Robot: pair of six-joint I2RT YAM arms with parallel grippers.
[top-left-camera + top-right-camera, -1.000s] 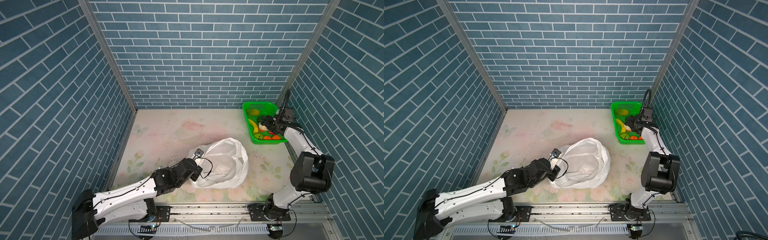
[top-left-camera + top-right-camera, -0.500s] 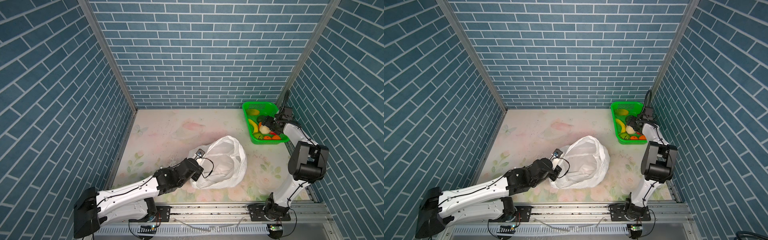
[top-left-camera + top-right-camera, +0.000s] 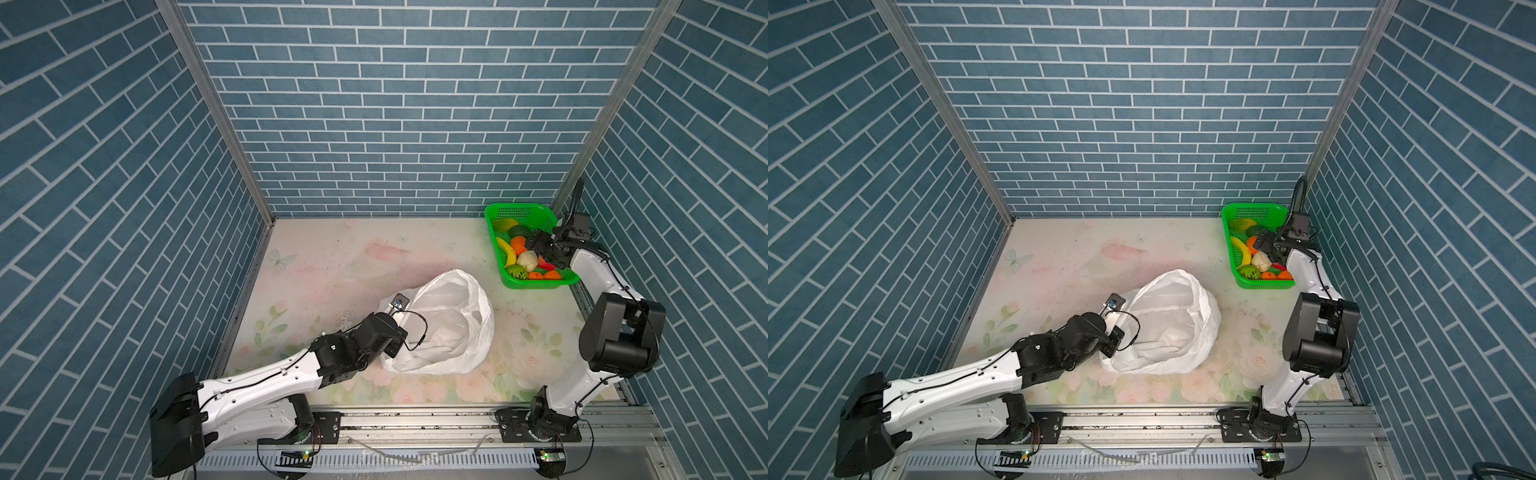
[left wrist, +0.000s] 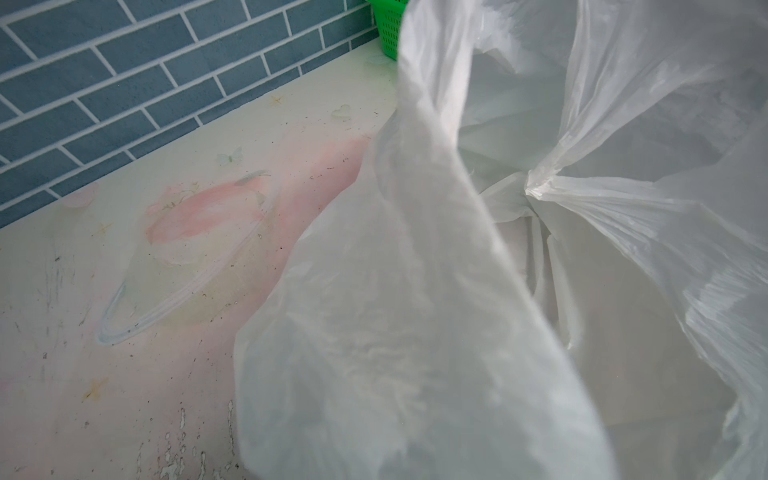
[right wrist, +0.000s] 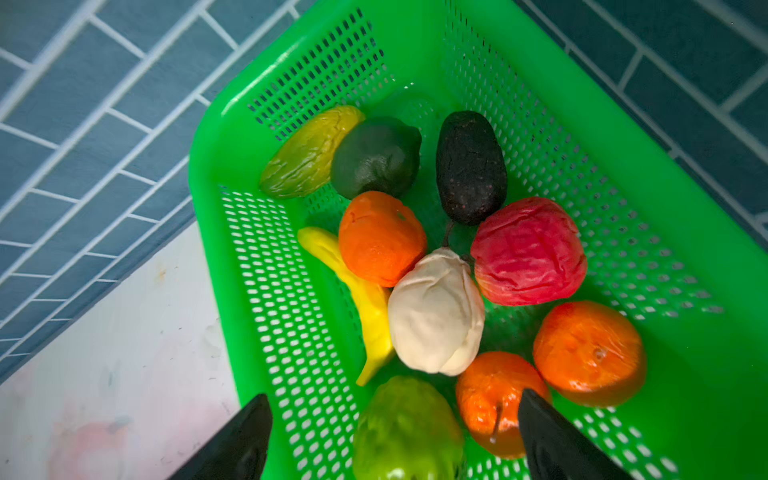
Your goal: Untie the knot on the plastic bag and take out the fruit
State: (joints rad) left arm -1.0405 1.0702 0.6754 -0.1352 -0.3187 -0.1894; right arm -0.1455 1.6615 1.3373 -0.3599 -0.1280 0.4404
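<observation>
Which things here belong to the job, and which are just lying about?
Job:
plastic bag, open
fruit, in the green basket
right gripper, open above the fruit

Just there:
floral tabletop
blue brick walls

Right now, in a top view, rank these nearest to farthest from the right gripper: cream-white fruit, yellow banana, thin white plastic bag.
From the right gripper, nearest first:
1. cream-white fruit: middle of the green basket, just beside the gripper.
2. yellow banana: along the basket's table-side wall.
3. thin white plastic bag: out on the table, well clear of the basket.
</observation>
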